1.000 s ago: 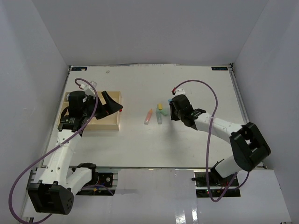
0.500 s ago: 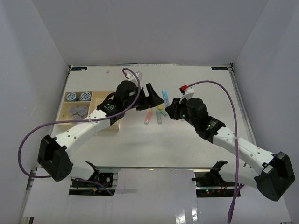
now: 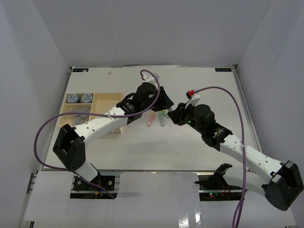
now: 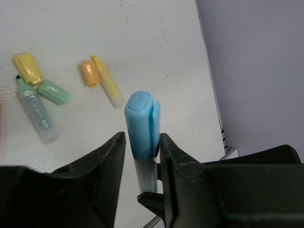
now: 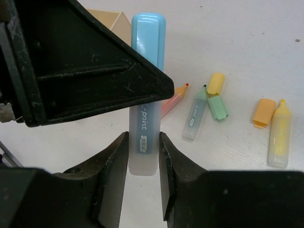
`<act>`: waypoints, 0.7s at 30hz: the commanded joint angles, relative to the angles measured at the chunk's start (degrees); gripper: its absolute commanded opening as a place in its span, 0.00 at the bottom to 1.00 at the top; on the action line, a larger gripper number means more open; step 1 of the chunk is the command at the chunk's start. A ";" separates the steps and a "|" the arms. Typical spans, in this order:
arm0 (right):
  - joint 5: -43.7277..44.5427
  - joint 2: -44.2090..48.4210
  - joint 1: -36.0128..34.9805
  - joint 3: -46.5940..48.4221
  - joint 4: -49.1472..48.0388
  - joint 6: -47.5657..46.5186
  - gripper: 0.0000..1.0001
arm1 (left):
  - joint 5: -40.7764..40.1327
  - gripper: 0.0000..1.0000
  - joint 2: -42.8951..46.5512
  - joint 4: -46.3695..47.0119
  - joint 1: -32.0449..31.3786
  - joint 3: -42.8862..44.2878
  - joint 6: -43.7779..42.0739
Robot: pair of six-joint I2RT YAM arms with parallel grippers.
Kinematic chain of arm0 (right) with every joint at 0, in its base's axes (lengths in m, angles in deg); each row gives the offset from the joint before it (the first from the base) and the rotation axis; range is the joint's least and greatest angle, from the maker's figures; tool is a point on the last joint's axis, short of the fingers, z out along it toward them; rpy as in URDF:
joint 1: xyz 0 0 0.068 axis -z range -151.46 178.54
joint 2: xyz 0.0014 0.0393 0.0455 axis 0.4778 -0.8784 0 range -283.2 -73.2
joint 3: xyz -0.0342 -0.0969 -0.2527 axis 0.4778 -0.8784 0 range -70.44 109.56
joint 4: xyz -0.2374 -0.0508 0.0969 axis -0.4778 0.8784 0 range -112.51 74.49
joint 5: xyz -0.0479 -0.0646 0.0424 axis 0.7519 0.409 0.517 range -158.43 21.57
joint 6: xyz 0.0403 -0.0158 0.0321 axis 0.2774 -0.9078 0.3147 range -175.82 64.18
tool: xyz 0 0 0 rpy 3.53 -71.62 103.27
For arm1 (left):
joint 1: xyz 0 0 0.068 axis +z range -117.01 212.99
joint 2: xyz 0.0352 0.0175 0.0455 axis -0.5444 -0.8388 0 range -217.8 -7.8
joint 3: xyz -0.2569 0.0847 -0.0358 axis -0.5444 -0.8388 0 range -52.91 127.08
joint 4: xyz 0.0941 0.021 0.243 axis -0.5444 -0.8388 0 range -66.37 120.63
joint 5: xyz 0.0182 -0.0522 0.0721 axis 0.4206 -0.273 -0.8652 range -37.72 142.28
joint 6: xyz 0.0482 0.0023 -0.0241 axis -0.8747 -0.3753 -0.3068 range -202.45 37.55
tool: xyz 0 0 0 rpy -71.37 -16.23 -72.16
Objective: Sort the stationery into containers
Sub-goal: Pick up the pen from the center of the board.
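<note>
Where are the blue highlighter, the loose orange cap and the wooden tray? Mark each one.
blue highlighter (image 5: 146, 128): right wrist view, on its clear barrel.
loose orange cap (image 5: 262, 113): right wrist view, middle of the cap.
wooden tray (image 3: 107, 99): top external view, bare floor of a compartment.

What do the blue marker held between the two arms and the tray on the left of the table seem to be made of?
Blue marker: probably plastic; glossy opaque cap with highlights, frosted translucent barrel with printed lettering.
Tray: looks like pale unfinished wood, matte beige with thin dividers; the grain is too small to confirm.
</note>
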 commanded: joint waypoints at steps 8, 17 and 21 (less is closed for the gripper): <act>-0.75 1.73 -0.19 -1.87 -5.25 2.11 0.42 | -1.28 0.16 2.34 1.10 -0.23 0.22 -1.57; 0.30 3.57 -0.27 -2.13 -1.57 -1.05 0.75 | -6.29 0.18 6.74 -5.83 3.88 -0.48 -7.87; 2.58 5.85 -0.19 -3.53 1.86 -3.42 0.78 | -7.27 0.19 7.88 -15.23 12.14 1.45 -13.25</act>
